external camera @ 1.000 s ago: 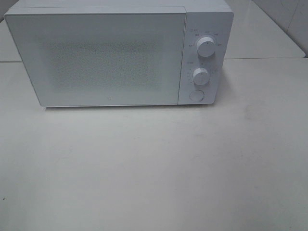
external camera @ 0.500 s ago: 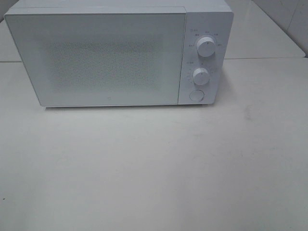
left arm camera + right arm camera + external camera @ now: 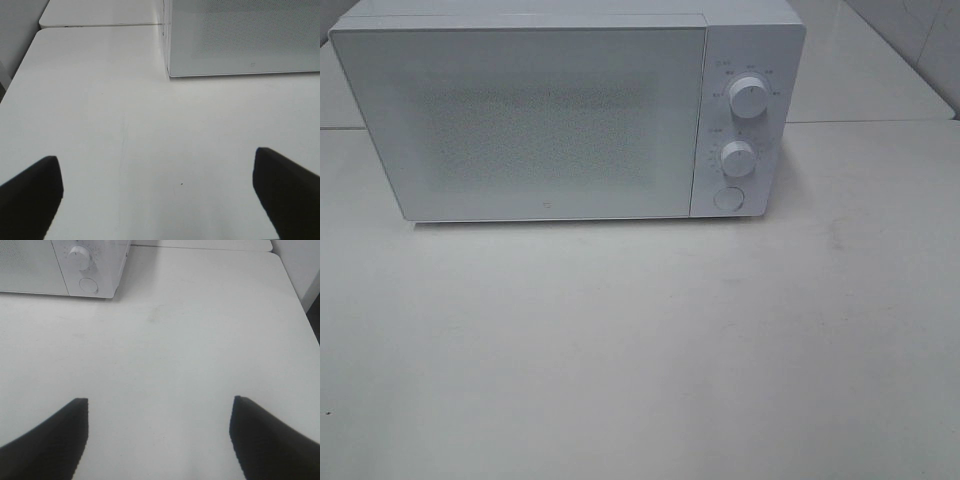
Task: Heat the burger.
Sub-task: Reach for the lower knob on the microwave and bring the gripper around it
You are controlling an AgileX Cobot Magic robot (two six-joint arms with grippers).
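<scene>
While the high view shows only the white microwave [image 3: 550,120], door shut, on the worktop [image 3: 640,350], each wrist view adds its own gripper. Left gripper [image 3: 155,161] and right gripper [image 3: 158,404] stand wide and empty, over bare worktop before the microwave. The burger appears in no view; its location cannot be told.

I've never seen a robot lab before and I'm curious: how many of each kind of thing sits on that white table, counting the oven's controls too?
microwave: 1
knobs: 2, upper and lower
round button: 1
Total: 4
</scene>
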